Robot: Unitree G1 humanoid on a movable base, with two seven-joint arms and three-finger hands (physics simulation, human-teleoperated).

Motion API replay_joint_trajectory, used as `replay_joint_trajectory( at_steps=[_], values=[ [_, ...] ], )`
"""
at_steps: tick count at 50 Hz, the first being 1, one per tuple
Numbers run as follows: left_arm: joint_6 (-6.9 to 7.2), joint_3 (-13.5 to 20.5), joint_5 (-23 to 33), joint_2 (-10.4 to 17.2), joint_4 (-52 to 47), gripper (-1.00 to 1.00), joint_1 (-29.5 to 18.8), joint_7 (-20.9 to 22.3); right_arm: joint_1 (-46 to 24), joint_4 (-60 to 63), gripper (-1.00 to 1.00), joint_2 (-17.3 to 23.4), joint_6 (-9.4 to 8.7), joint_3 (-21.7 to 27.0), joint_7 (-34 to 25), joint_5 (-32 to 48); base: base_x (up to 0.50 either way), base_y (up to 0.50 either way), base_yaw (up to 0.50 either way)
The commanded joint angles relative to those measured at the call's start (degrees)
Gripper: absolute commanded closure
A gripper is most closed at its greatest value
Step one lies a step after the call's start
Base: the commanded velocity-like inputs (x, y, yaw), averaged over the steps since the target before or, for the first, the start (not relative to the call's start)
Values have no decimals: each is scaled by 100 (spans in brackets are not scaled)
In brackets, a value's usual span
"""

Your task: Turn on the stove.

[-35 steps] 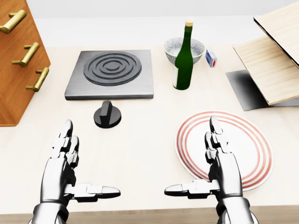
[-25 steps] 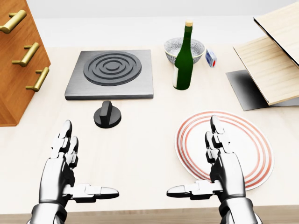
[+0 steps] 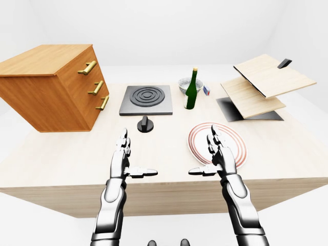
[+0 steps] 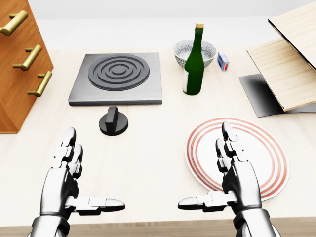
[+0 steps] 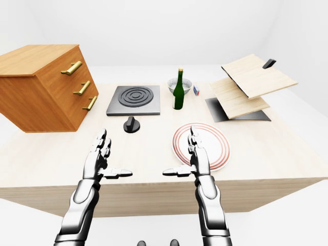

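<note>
A dark grey stove plate (image 4: 116, 79) with concentric rings lies on the light wooden table, upper left of centre in the head view. Its black knob (image 4: 113, 122) stands on the table just below it. My left hand (image 4: 79, 175) is open, palm inward, below and left of the knob, apart from it. My right hand (image 4: 217, 173) is open, hovering over the front edge of a white plate with red rings (image 4: 256, 148). Neither hand holds anything.
A wooden drawer chest (image 4: 19, 64) with brass handles stands at the left. A green bottle (image 4: 193, 61), a grey bowl (image 4: 208, 48) and a small box (image 4: 223, 61) stand right of the stove. Wooden boards (image 4: 291, 64) lie over a dark mat at the right.
</note>
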State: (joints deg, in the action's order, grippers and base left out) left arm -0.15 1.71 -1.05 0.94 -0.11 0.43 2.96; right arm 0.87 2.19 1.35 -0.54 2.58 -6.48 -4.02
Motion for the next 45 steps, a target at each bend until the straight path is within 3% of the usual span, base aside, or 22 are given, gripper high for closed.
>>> replay_joint_trajectory(
  at_steps=[1, 6, 29, 36, 45],
  values=[
    [33, 35, -31, 12, -34, -100, -4, 21, -8, -9, -100, 5, -3, 12, -42, -16, 0, 0, 0],
    [106, 26, -41, 7, -160, -100, 43, 25, 16, 30, -100, 0, -15, 0, -43, -8, 0, 0, 0],
    [186, 38, -81, 7, -268, -100, 74, 47, 55, 91, -100, -5, -31, -12, -93, -39, 0, 0, 0],
    [105, 58, -94, 14, -131, -100, 24, 59, 43, 54, -100, -7, -18, -7, -123, -72, 0, 0, 0],
    [163, 36, -88, 6, -242, -100, 74, 59, 39, 76, -100, -1, -66, 5, -134, -97, 14, 0, 0]
  ],
)
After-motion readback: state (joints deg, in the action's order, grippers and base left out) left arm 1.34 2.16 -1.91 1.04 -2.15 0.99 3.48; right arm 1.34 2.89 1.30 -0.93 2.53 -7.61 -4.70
